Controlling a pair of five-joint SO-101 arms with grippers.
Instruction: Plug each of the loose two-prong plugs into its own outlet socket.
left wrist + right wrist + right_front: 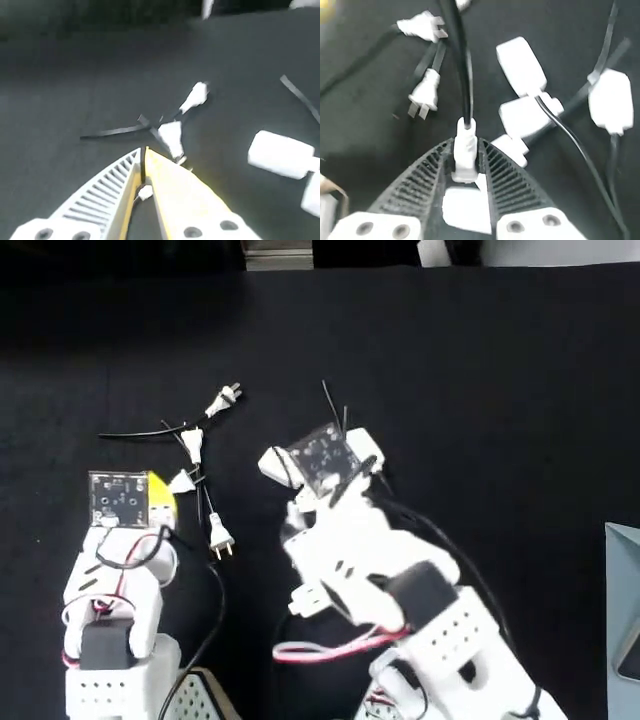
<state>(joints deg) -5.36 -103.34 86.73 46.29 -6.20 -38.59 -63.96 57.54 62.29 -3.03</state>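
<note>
Black covers the whole surface (500,390), and on it we judge the task barely begun. Several loose plugs (220,537) lie scattered between the two arms with their cables crossing. We can make out no plug seated in any of the white outlet sockets (520,62), which lie grouped near the right arm.

One step is under way. The right hand (468,145) is clamped on a white plug (465,155), gripping its body, with the black cable (462,75) running away from the tips. That arm is bent over the middle of the surface with its hand raised, and the sockets are just beside it. Lining this plug up with a socket looks like the next job, and every other plug is left to do.

The left arm stands folded at its own side. The left hand (142,150) has its tips drawn together just short of another plug (170,137). We cannot tell what the thin dark strand between its fingers is.
</note>
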